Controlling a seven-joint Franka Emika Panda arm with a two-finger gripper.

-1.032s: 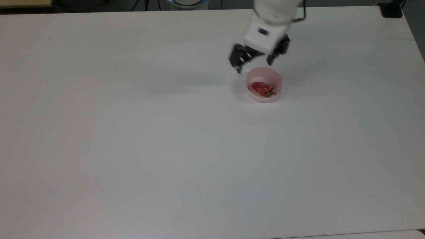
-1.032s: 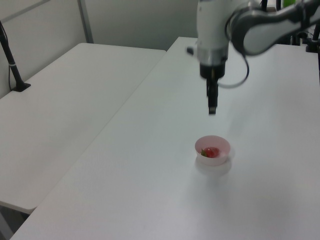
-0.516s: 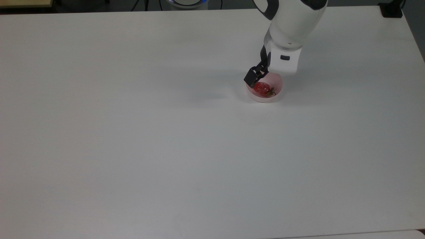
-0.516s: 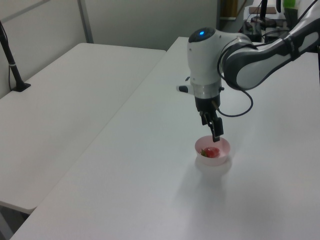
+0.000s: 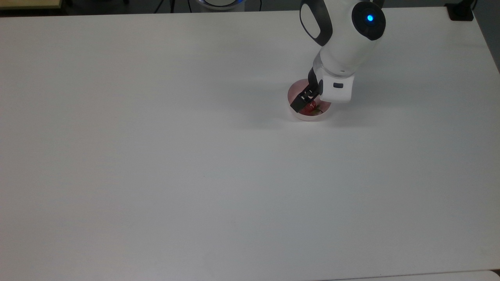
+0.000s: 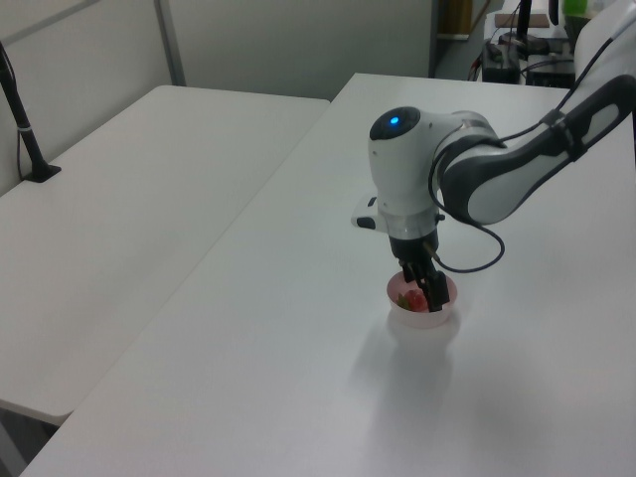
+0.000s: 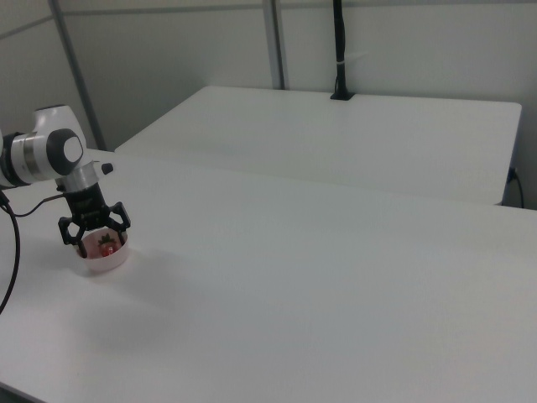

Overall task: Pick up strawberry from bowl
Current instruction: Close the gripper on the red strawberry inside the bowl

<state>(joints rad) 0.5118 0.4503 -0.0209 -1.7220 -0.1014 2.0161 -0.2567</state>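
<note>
A pale pink bowl [image 5: 295, 88] [image 6: 423, 320] [image 7: 102, 264] stands on the white table, toward the top view's upper right. In it lies the red strawberry [image 5: 312, 109] [image 6: 409, 298] [image 7: 106, 246] with a green cap. My gripper [image 5: 311, 106] [image 6: 423, 291] [image 7: 96, 230] points down into the bowl and is open. In the right view its black fingertips [image 7: 65, 234] stand on either side of the strawberry at about rim height. In the top view the white hand hides the bowl's right half and one finger.
The white table [image 5: 195, 164] stretches wide on all sides of the bowl. A second white table [image 6: 129, 209] [image 7: 352, 134] stands beside it, carrying a clamped black pole [image 6: 24, 124] [image 7: 340, 50]. A black block [image 5: 461, 11] sits at the top view's upper right corner.
My gripper has come down from above and behind the bowl into it. Its open fingers now flank the strawberry. Bowl and strawberry have not moved.
</note>
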